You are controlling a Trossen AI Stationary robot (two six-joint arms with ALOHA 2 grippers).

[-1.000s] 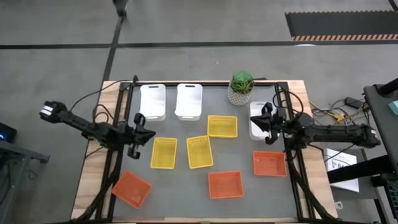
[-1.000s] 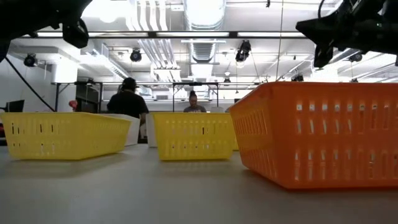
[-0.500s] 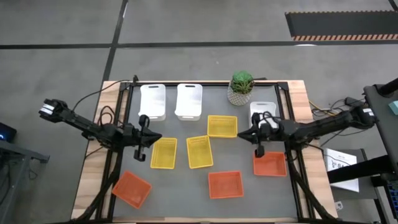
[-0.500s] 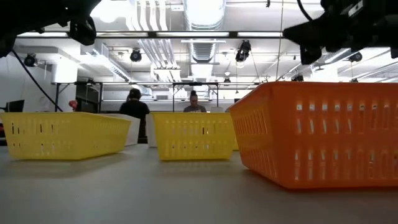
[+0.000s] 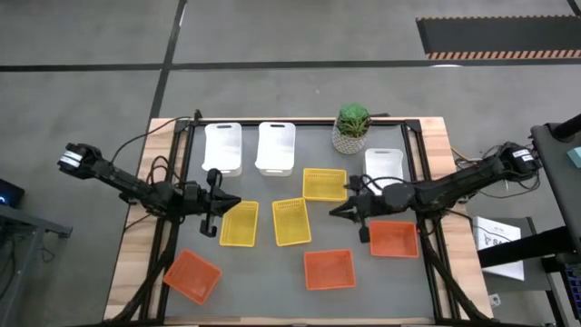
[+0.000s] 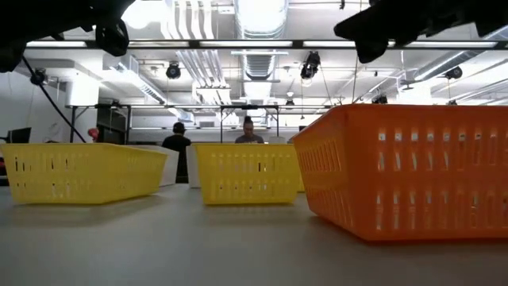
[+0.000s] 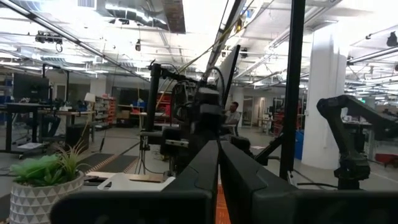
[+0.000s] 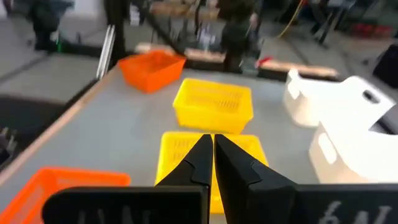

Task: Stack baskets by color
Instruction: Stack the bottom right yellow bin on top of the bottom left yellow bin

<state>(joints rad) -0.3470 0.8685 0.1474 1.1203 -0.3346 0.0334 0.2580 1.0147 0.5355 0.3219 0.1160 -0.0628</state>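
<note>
Nine shallow rectangular plastic baskets are lying scattered, none stacked, on the smooth grey top of the desk [image 5: 263, 282], which is showing pale wood strips along its side edges. Two white baskets [image 5: 223, 148] and [image 5: 276, 147] are sitting side by side at the far edge, their solid glossy walls ending in rounded handle tabs; a third white basket [image 5: 385, 163] is lying at the right, partly under the right arm. Three yellow baskets, with slotted, lattice-like walls, are occupying the middle: one [image 5: 325, 184] near the plant, and two [image 5: 291, 221] and [image 5: 239, 223] close beside each other. The three orange baskets are lying nearest the front: one [image 5: 192, 275] turned at an angle at the left, one [image 5: 329, 269] in the centre, one [image 5: 394, 239] at the right. In the low view the orange basket [image 6: 413, 171] is showing rows of narrow vertical slots.

The left claw [image 5: 224, 203] is hovering just beside the leftmost yellow basket, its two dark matte fingers [image 7: 193, 180] pressed together on nothing. The right claw [image 5: 338, 209] is hanging between the yellow baskets and the right orange one, its tapered black fingers [image 8: 200, 163] likewise closed and empty.

A spiky green potted plant [image 5: 352, 127] in a patterned white pot is standing at the far edge.
</note>
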